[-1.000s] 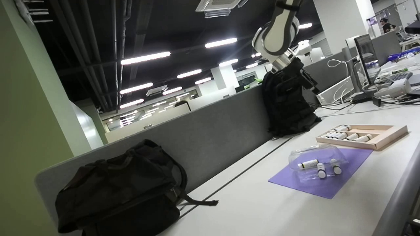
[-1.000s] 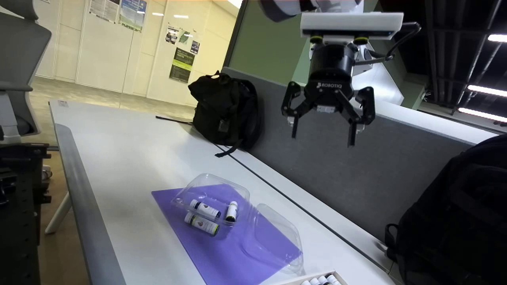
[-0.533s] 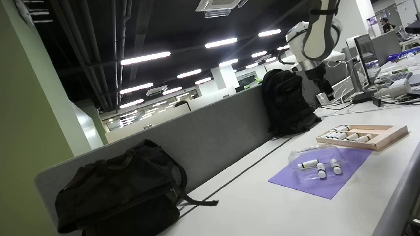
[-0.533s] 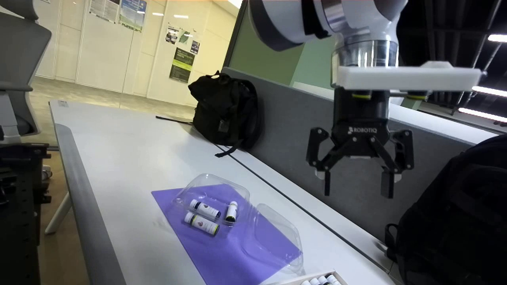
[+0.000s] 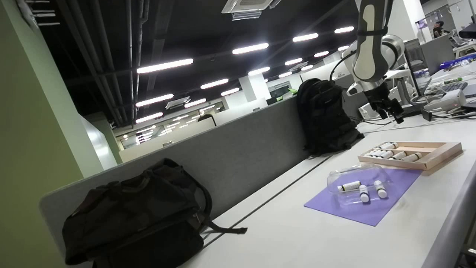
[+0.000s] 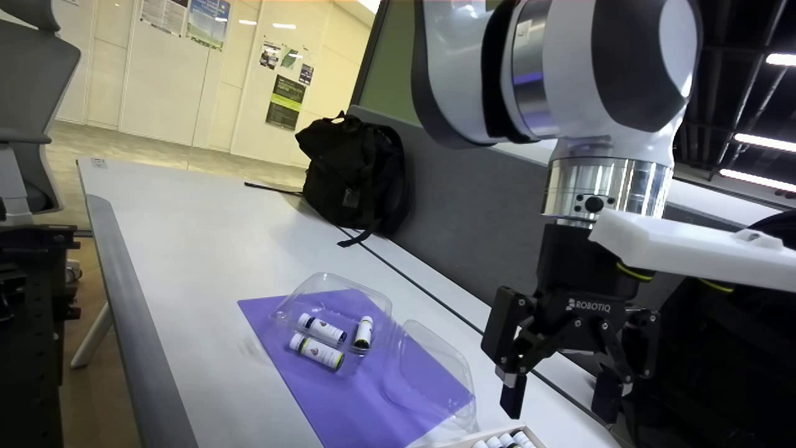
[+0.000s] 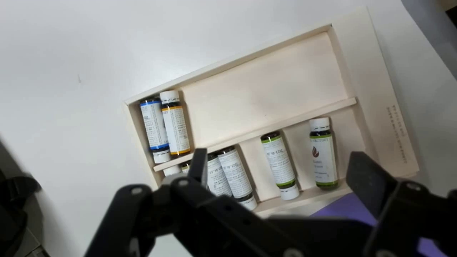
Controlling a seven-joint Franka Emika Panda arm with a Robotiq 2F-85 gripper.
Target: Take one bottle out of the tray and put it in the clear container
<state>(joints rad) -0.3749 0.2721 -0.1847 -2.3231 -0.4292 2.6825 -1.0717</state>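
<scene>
The light-brown wooden tray point(image 7: 260, 87) lies on the desk and also shows in both exterior views point(image 5: 442, 155) point(image 6: 482, 437). Two bottles point(image 7: 176, 128) lie at one end of its wider compartment. Several more lie in the narrower one, including two green-banded bottles point(image 7: 278, 160) point(image 7: 323, 157) set apart. The open clear container point(image 6: 376, 297) rests on the purple mat point(image 6: 348, 404), with three white-capped bottles point(image 6: 318, 353) within its outline. My gripper point(image 6: 559, 407) is open and empty, above the tray. In the wrist view the green-banded bottles show between its fingers point(image 7: 277, 162).
A grey partition point(image 5: 238, 145) runs along the desk's back. Black backpacks point(image 5: 137, 216) point(image 5: 327, 115) lean against it, one near the arm. A monitor point(image 5: 414, 67), cables and devices stand beyond the tray. The container's clear lid half point(image 6: 463, 373) lies toward the tray.
The arm has moved down and to the right in both exterior views, bringing the gripper from beside the partition to over the tray's end of the desk. The gripper stays open.
</scene>
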